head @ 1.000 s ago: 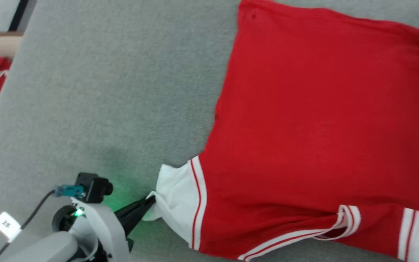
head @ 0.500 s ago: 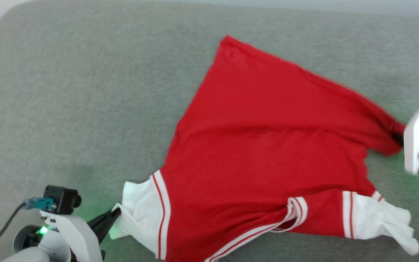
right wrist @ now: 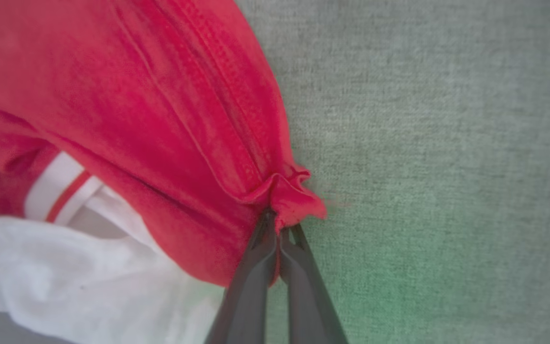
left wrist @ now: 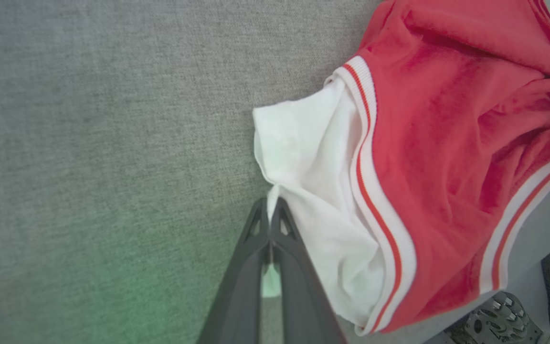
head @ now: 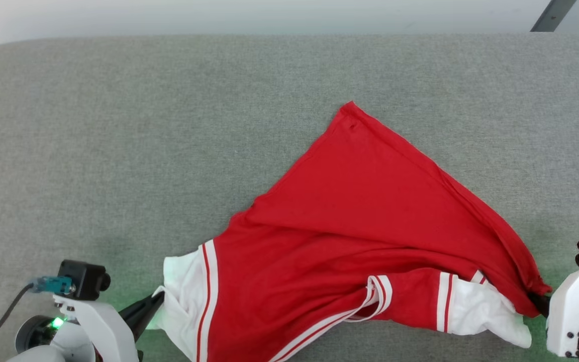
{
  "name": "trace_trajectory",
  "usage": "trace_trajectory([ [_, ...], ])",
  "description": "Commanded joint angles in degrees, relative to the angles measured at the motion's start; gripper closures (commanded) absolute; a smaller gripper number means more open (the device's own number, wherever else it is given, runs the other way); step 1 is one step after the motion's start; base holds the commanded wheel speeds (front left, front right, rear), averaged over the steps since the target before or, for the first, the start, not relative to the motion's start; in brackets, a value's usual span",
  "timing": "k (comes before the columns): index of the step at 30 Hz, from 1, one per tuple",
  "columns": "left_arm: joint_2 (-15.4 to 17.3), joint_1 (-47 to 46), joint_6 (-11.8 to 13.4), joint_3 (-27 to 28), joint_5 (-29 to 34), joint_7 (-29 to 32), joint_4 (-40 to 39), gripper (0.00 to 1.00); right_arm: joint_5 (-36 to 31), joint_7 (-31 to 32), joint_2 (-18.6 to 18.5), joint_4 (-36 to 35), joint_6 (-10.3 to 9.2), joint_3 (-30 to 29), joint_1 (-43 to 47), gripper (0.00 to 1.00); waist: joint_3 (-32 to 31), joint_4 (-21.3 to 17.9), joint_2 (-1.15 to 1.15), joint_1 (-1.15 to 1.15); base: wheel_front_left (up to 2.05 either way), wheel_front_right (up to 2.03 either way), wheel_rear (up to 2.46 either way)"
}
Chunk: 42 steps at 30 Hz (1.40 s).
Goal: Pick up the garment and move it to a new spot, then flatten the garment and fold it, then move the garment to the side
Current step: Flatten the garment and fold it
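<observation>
Open grey surface (head: 118, 125) left of and beyond garment (head: 360, 221)

Bright even light, green glow, soft wrist views

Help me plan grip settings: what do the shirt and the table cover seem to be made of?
Shirt: soft, thin knit cloth with a matte finish, probably cotton or a polyester blend. It drapes in loose folds and shows a stitched hem. Table cover: grey woven or felt-like fabric, matte, with a fine speckled grain and no shine.
</observation>
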Motion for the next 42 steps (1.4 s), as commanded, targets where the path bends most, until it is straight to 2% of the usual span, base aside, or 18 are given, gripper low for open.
trace_trajectory([
  [1,-0.1,0.2,-0.1,0.1,0.0,0.0,0.1,1.00,-0.9,0.2,1.7,2.0,-0.08,1.0,3.2,1.00,0.0,-0.2,0.00,0.00,0.00,0.00,0.00],
  [4,-0.1,-0.1,-0.3,0.1,0.1,0.1,0.3,1.00,-2.0,-1.2,3.3,3.6,-0.08,1.2,3.5,1.00,0.2,-0.2,0.00,0.00,0.00,0.00,0.00],
  [5,0.0,-0.2,-0.4,0.2,0.1,0.1,0.3,1.00,-2.3,-1.8,3.5,3.8,-0.09,1.4,3.3,0.76,0.3,-0.3,0.00,0.00,0.00,0.00,0.00],
  [6,0.0,-0.2,-0.4,0.2,0.1,0.1,0.4,1.00,-2.5,-2.1,3.4,3.7,-0.08,1.6,3.0,0.58,0.3,-0.3,0.00,0.00,0.00,0.00,0.00],
  [7,0.0,-0.3,-0.3,0.2,0.1,0.1,0.4,1.00,-2.6,-2.3,3.3,3.5,-0.09,1.5,2.6,0.01,0.3,-0.3,0.00,0.00,0.00,0.00,0.00],
  [11,0.0,-0.2,-0.2,0.3,-0.1,0.0,0.6,1.00,-2.0,-1.4,2.3,-0.8,-0.09,0.2,1.8,0.00,0.1,-0.2,0.00,0.00,0.00,0.00,0.00],
  [18,-0.7,0.4,0.0,0.1,-0.1,-0.3,0.4,1.00,-1.4,2.1,1.5,-15.7,-0.09,-2.3,0.2,0.00,-0.9,0.8,0.00,0.00,0.00,0.00,0.00],
  [21,-1.0,0.1,-0.2,-0.1,0.3,-0.3,0.1,1.00,-2.9,0.8,1.6,-19.7,-0.09,-1.1,-3.1,0.00,-0.7,1.6,0.00,0.00,0.00,0.00,0.00],
  [23,-1.2,-0.3,-0.3,-0.1,0.6,-0.3,0.0,1.00,-4.9,-1.7,0.9,-19.6,-0.09,1.6,-6.1,0.00,-0.4,2.2,0.00,0.00,0.00,0.00,0.00],
  [27,-2.2,-1.3,-1.0,-0.4,1.2,0.2,0.5,1.00,-5.7,-8.3,0.3,-13.2,-0.09,8.2,-15.0,0.00,0.5,3.8,0.00,0.00,0.00,0.00,0.00],
  [32,-4.3,-3.3,-2.2,-0.9,2.5,1.3,1.6,1.00,-5.4,-13.1,0.1,0.4,-0.09,16.3,-27.1,0.00,1.8,6.8,0.00,0.00,0.00,0.00,0.00],
  [42,-9.6,-7.7,-5.6,-1.8,4.6,2.5,5.4,1.00,-1.9,-13.6,-1.1,27.5,-0.09,27.9,-46.7,0.00,6.1,13.9,0.00,0.00,0.00,0.00,0.00],
])
